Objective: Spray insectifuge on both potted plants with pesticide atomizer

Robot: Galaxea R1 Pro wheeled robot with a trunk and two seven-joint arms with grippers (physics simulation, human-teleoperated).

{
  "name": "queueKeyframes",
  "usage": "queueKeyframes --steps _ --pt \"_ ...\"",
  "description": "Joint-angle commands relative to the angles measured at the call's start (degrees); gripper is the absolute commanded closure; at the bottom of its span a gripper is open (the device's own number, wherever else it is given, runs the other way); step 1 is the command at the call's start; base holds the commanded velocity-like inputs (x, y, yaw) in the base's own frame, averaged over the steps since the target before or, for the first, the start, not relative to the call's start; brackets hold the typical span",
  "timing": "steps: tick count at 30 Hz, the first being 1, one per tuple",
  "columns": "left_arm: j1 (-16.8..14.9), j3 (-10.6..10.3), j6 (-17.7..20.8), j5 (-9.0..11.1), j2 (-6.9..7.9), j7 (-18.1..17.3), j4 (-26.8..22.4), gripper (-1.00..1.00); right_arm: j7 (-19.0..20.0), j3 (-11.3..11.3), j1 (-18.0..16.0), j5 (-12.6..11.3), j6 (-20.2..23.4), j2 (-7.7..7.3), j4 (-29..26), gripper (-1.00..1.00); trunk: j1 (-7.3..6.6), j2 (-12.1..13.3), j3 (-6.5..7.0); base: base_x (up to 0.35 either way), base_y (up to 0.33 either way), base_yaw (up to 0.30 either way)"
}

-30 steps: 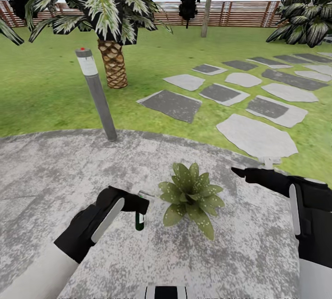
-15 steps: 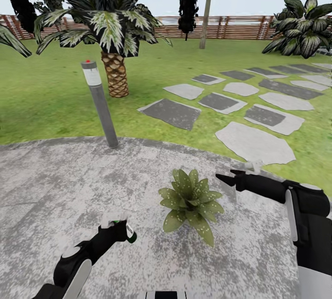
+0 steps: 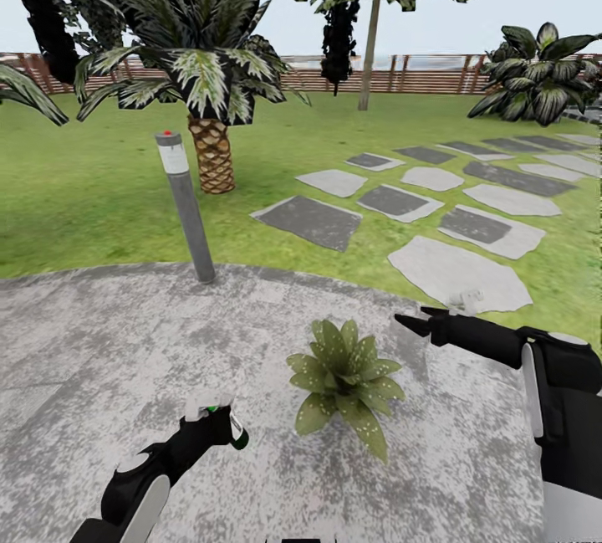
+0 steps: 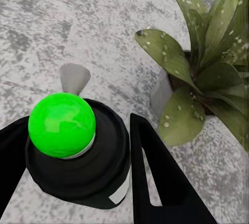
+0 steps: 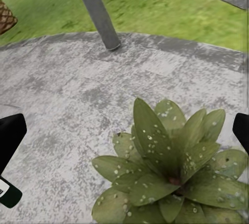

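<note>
One potted plant [image 3: 344,380], a low rosette of broad green leaves, sits on the stone patio [image 3: 92,359] in the head view. White specks of insectifuge [image 5: 150,146] dot its leaves. My left gripper [image 3: 219,426] is shut on the pesticide atomizer [image 3: 237,434], a short way to the plant's left. In the left wrist view the atomizer [image 4: 78,167] is seen end-on, dark with a bright green round end, between both black fingers [image 4: 153,182]. My right gripper [image 3: 411,325] hovers open just right of and beyond the plant. The second potted plant is out of view.
A tall grey post with a red top [image 3: 186,208] stands at the patio's far edge. Behind it is a scaly-trunked palm [image 3: 213,154]. Grey stepping stones [image 3: 456,271] cross the lawn to the right, towards the brown slatted fence [image 3: 418,74].
My left gripper has drawn back from beside the plant towards me, carrying the atomizer. The head camera has tilted up, showing more sky. The right gripper has edged slightly left.
</note>
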Motion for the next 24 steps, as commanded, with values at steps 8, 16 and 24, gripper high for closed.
queueKeyframes --steps 8,16,24 --pt "-0.1 0.1 0.2 0.4 0.05 0.1 0.0 1.00 0.5 -0.1 -0.4 0.6 0.5 -0.12 0.0 -1.00 -0.21 0.1 1.73 0.000 0.000 -0.231" --pt "-0.1 2.0 3.5 0.7 0.03 5.5 0.1 1.00 0.5 -0.1 -0.4 0.6 0.5 -0.20 0.0 -1.00 -0.42 0.2 3.50 0.000 0.000 -0.278" --pt "-0.1 2.0 3.6 0.5 0.10 5.8 0.1 1.00 0.5 -0.1 -0.4 0.6 0.5 -0.14 0.0 -1.00 -0.63 0.3 5.27 0.000 0.000 -0.278"
